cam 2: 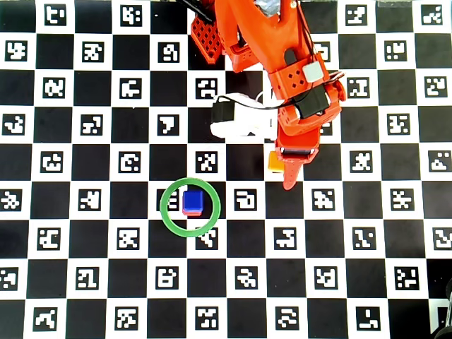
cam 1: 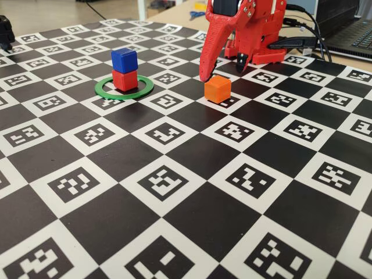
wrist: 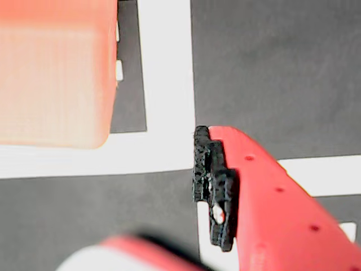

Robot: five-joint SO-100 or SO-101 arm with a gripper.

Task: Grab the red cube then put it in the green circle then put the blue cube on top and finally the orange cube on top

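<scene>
The red cube (cam 1: 125, 80) sits inside the green circle (cam 1: 104, 90), and the blue cube (cam 1: 124, 60) rests on top of it; from overhead the blue cube (cam 2: 192, 201) and a strip of the red one show within the green circle (cam 2: 168, 215). The orange cube (cam 1: 218, 89) stands alone on the board to the right of the ring. My red gripper (cam 1: 222, 70) hangs open just behind and above it, its long finger (cam 1: 204, 72) down by the cube's left side. In the wrist view the orange cube (wrist: 53, 73) lies at the upper left, outside the open gripper (wrist: 169, 209).
The arm's red base (cam 1: 261, 40) stands at the back of the checkered marker board (cam 1: 174, 192). A laptop (cam 1: 354, 35) and cables lie at the back right. A white part with a black end juts out beside the arm in the overhead view.
</scene>
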